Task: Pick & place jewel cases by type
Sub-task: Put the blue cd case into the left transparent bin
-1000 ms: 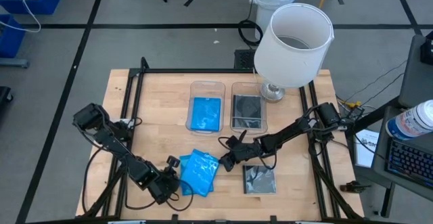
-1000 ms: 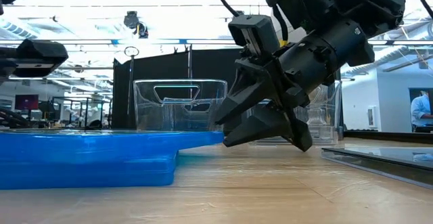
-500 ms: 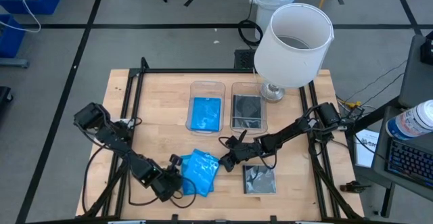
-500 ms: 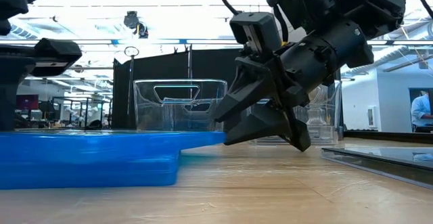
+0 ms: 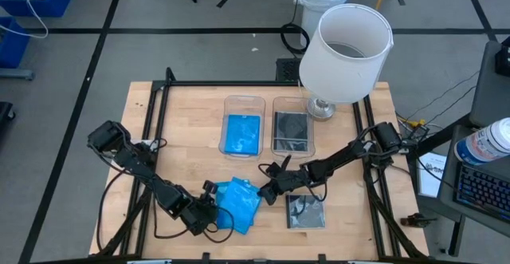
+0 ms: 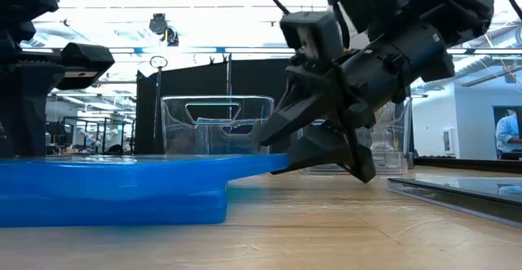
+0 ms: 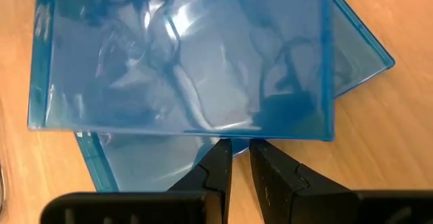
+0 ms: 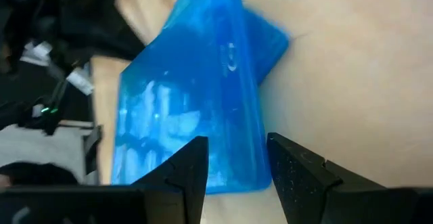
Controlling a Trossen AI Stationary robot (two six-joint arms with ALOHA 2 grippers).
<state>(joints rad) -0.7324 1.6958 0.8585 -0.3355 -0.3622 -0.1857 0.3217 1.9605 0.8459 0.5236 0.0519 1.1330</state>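
The bench point(image 5: 183, 112) carries everything, with a big white lamp point(image 5: 347, 53) at its 1 o'clock corner. Two clear bins point(image 5: 244, 124) sit side by side just past its centre: one blue case point(image 5: 243, 133) lies in the 11 o'clock bin, one grey disc case point(image 5: 291, 131) in the 1 o'clock bin.

Nearer me, at 6 o'clock, two more blue cases point(image 5: 239, 202) lie stacked and skewed, the top one overhanging the lower. A second disc case point(image 5: 306, 211) lies flat just beside them, toward 5 o'clock.

My right hand point(image 5: 264, 192) hangs low at the stack's 3 o'clock edge, fingers spread and holding nothing, the top case's overhanging edge right at its tips. My left hand point(image 5: 209, 209) is at the stack's 9 o'clock edge, fingers pinched nearly together and empty, tips against the top case's rim.

I judge these cases light, stiff and slick, and brittle at the corners. Lying flat they offer little, so the overhanging edge is where I would pinch, across the thin side.
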